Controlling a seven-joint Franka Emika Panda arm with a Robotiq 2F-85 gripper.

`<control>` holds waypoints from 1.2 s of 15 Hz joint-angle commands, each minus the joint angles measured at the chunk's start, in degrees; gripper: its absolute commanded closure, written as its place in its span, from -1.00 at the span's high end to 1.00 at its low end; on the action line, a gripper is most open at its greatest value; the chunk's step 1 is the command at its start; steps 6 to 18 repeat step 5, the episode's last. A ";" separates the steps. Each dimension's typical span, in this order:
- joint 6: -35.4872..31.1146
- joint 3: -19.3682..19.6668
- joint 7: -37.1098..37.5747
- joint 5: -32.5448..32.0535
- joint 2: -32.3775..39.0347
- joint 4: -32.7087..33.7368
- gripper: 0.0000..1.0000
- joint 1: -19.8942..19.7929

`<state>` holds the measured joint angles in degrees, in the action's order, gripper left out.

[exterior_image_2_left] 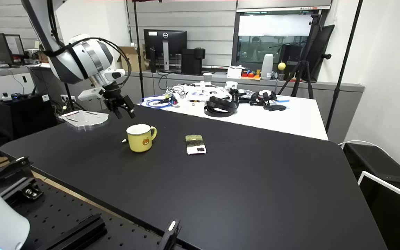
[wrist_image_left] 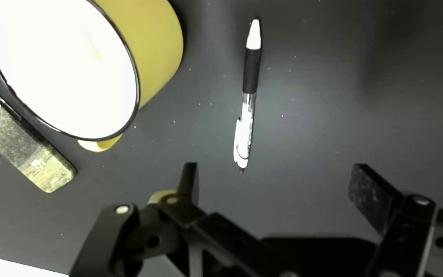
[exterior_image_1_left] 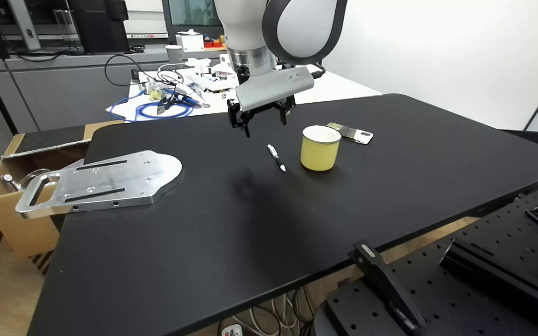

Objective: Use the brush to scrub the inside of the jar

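The black counter [exterior_image_1_left: 171, 275] carries everything in play; over it, in both exterior views, reaches a lone arm [exterior_image_2_left: 94, 53], so no question arises of which arm is nearer; at its end the claw [wrist_image_left: 273, 179] hangs above the surface, its fingers [wrist_image_left: 371, 194] spread wide with nothing between them; the yellow mug [exterior_image_1_left: 318, 151] (I take it for the task's jar) stands upright, mouth up, ahead and to the left of the claw in the wrist view, its white inside too glaring there to read; the phone [exterior_image_1_left: 355, 134] lies flat near it; smallest, and decisive, is the pen [wrist_image_left: 248, 98], apparently doing duty as the brush; it lies flat near the mug without touching it, on the side opposite the phone. In the wrist view the pen sits ahead of the claw, clip end toward the fingers, white tip pointing away; its long axis runs nearly square to the line across the fingers, so little turning of the wrist seems needed; it falls within the width of the gap, but nearer the finger at the left of that view; the coming move probably calls for a forward reach along the pen, a slight shift to that same side, then a descent; the mug could catch that nearer finger.
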<state>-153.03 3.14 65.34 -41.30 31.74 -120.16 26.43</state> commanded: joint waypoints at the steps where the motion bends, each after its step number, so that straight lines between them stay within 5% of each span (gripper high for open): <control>1: 0.07 -0.05 -0.14 0.09 0.04 0.03 1.00 -0.02; 18: 0.01 -0.01 -0.16 0.12 0.48 0.02 1.00 0.13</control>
